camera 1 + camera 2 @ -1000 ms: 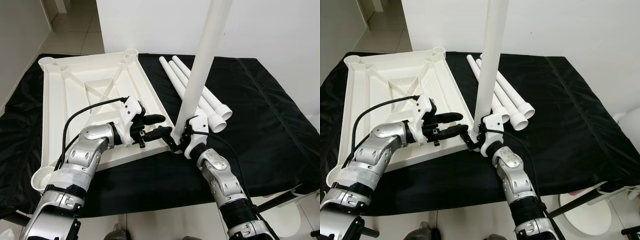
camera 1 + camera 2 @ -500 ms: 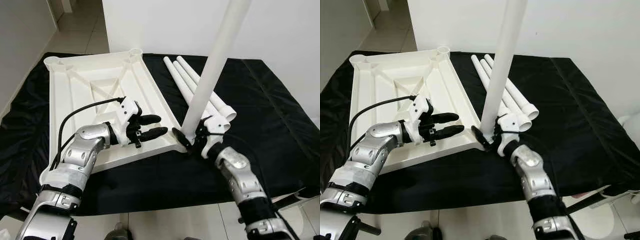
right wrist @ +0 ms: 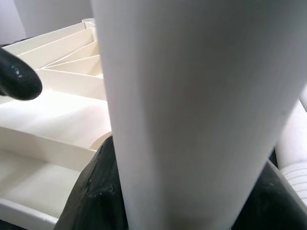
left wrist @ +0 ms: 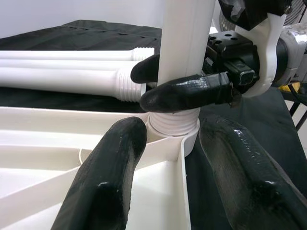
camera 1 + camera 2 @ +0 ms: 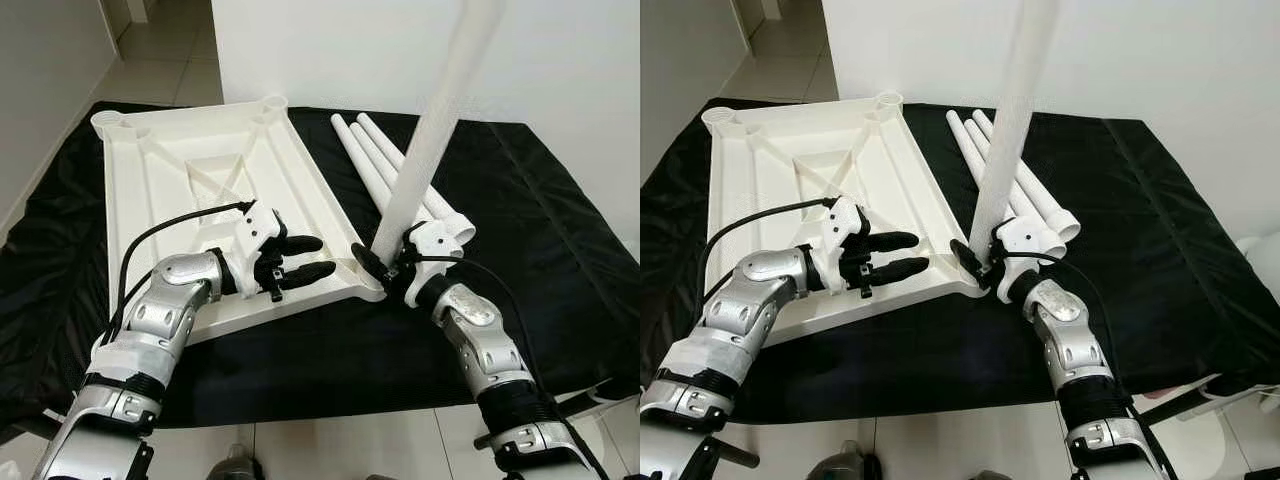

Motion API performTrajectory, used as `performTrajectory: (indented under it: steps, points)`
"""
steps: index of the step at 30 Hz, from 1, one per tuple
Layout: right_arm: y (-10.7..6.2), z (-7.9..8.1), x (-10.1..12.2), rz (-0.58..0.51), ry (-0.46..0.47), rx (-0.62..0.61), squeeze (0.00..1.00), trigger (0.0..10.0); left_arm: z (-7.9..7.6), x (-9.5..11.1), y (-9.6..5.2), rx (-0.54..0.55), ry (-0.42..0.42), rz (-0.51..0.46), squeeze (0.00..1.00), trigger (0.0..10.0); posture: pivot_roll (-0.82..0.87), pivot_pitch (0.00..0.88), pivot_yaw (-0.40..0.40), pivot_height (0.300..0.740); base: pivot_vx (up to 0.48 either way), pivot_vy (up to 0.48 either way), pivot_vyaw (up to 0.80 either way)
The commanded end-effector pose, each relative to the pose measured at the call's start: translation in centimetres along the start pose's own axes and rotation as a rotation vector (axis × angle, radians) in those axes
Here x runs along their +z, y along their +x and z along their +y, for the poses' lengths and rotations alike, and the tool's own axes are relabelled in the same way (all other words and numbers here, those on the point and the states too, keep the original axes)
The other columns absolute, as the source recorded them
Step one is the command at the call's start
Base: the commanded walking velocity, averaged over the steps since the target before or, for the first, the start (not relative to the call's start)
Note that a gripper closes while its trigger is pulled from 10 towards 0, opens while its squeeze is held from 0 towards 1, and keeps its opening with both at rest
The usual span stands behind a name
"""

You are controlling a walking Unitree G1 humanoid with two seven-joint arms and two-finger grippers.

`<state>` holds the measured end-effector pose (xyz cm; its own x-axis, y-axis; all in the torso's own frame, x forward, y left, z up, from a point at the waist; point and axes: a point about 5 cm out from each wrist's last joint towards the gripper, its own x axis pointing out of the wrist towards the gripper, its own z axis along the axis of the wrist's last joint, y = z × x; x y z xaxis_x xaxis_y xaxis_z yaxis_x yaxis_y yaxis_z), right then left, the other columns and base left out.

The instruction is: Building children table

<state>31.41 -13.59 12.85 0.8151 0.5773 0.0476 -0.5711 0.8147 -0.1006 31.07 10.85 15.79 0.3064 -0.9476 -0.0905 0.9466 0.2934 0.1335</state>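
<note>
Leg (image 5: pixel 430 150) now seated in tabletop (image 5: pixel 180 170) corner socket, prev. already at it.

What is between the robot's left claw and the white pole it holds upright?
The tabletop's corner socket and the right gripper's fingers, seen in the left wrist view, separate the left gripper from the leg.

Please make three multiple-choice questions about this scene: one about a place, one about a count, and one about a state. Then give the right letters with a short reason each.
1. Where does the held leg meet the tabletop?
A. near right corner socket
B. far left corner
C. the centre

2. How many spare legs lie on the black cloth?
A. one
B. three
C. five

3. What is the state of the left end effector?
A. shut on a leg
B. open, over the tabletop
C. shut on the cloth

Answers: 1 A, the right end effector holds its threaded end at that socket. 2 B, three white tubes lie side by side. 3 B, its fingers are apart and hold nothing.
</note>
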Motion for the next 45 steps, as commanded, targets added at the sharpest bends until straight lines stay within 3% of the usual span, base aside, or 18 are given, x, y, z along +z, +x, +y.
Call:
performTrajectory:
  steps: [1,4,5,6,8,18,19,21,25,27,35,36,45]
  points:
    - [-0.6,-0.1,-0.9,0.03,0.028,-0.024,0.0,0.0,0.0,-0.4,0.0,0.029,0.005,0.02,0.0,10.0,0.04,0.0,-0.058,0.74,0.0,0.0,0.0]
    - [-0.7,-0.1,-1.0,0.027,0.034,-0.044,0.0,0.0,0.0,-0.5,0.0,0.029,0.006,0.021,0.0,10.0,0.04,0.0,-0.058,0.74,0.0,0.0,0.0]
    - [-0.7,-0.1,-1.0,0.023,0.043,-0.054,0.0,4.6,0.0,-0.5,0.0,0.029,0.007,0.021,0.0,10.0,0.04,0.0,-0.058,0.74,0.0,0.0,0.0]
    - [-0.7,0.0,-1.0,0.017,0.059,-0.078,0.0,10.0,0.0,-0.5,0.0,0.028,0.008,0.021,0.0,10.0,0.04,0.0,-0.059,0.74,0.0,0.0,0.0]
    - [-0.7,0.0,-1.0,0.017,0.059,-0.078,0.0,10.0,0.0,-0.5,0.0,0.028,0.008,0.021,0.0,10.0,0.04,0.0,-0.059,0.74,0.0,0.0,0.0]
    - [-0.5,0.4,-0.9,0.012,0.115,-0.386,0.0,10.0,-0.1,-0.5,0.2,0.017,0.008,0.019,0.0,10.0,0.03,0.0,-0.05,0.74,0.0,0.0,0.0]
    - [-0.4,0.8,-1.1,0.022,0.151,-0.47,0.0,10.0,-0.1,-0.5,0.2,0.015,0.008,0.018,0.0,10.0,0.03,0.0,-0.049,0.74,0.0,0.0,0.0]
    - [-0.4,0.8,-1.1,0.022,0.151,-0.47,0.0,10.0,-0.1,-0.5,0.2,0.015,0.008,0.018,0.0,10.0,0.03,0.0,-0.049,0.74,0.0,0.0,0.0]
    - [-0.4,1.7,-1.6,0.048,0.209,-0.734,0.0,10.0,-0.1,-0.5,0.3,0.013,0.007,0.016,0.0,10.0,0.02,0.0,-0.048,0.74,0.0,0.0,0.0]
    - [-0.5,1.9,-1.8,0.048,0.231,-0.783,0.0,10.0,-0.1,-0.5,0.3,0.013,0.007,0.016,0.0,10.0,0.02,0.0,-0.045,0.74,0.0,0.0,0.0]
    - [0.0,2.5,-1.1,0.015,0.233,-0.757,0.0,10.0,-0.1,-0.5,0.3,0.011,0.008,0.018,0.0,10.0,0.02,0.0,-0.033,0.74,0.0,0.0,0.0]
    - [0.1,2.6,-0.9,-0.004,0.235,-0.736,1.0,10.0,0.0,-0.4,0.3,0.012,0.009,0.019,0.0,10.0,0.02,0.0,-0.033,0.74,0.0,0.0,0.0]
    - [0.1,2.9,0.5,-0.072,0.195,-0.638,1.0,10.0,0.1,-0.3,0.4,0.014,0.009,0.013,0.0,10.0,0.01,0.0,-0.027,0.74,0.0,0.0,0.0]
